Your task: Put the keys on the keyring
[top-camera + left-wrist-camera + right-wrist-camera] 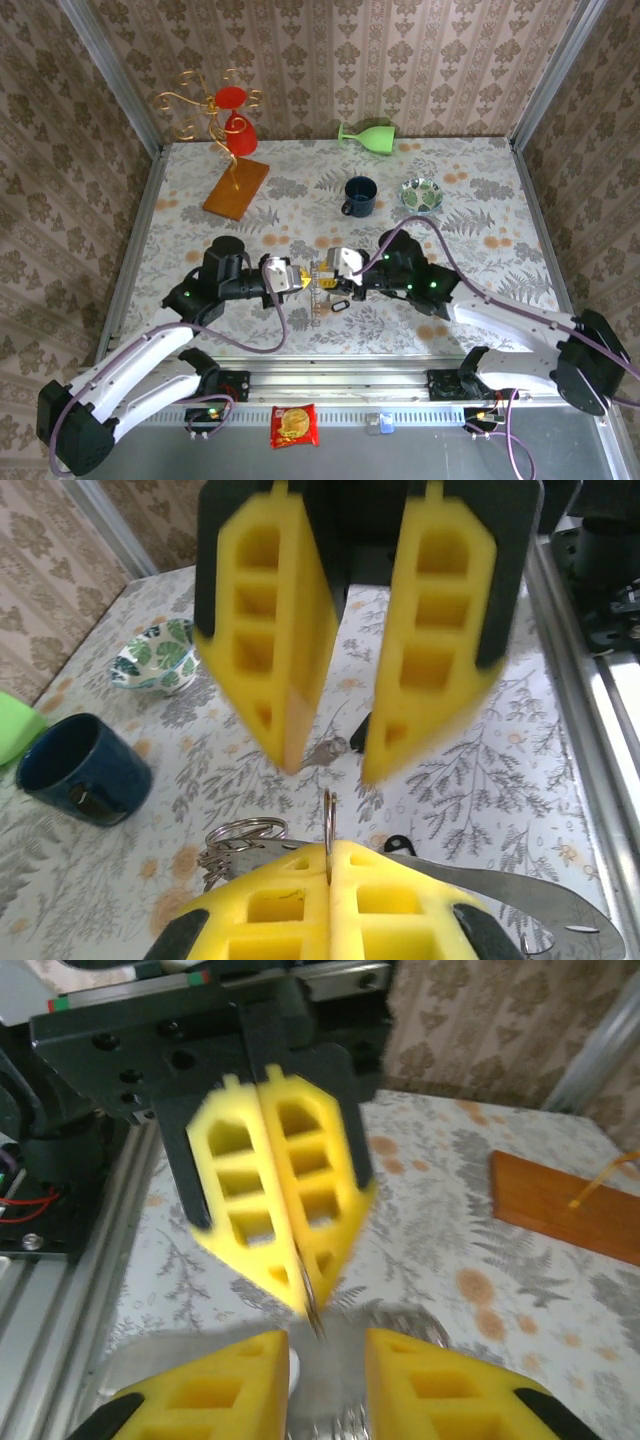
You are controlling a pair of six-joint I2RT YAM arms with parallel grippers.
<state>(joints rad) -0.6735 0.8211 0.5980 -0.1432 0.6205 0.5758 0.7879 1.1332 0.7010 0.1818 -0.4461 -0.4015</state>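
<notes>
My left gripper (330,852) is shut on the keyring (328,818), a thin silvery ring seen edge-on and standing up from between the yellow pads. A bunch of small rings (236,837) and a flat silver strip (540,892) hang beside it. My right gripper (327,1345) faces it with its fingers apart, blurred metal lying between them ungripped. In the left wrist view a small silver key (325,750) lies on the table below the right gripper's open fingers (425,650). From above, left gripper (292,276) and right gripper (330,268) meet over the keys (322,292).
A blue mug (360,195), a patterned bowl (421,193) and a tipped green cup (367,135) sit behind the grippers. A gold wire stand with a red cup rises from a wooden base (236,187) at back left. A snack packet (294,424) lies on the front rail.
</notes>
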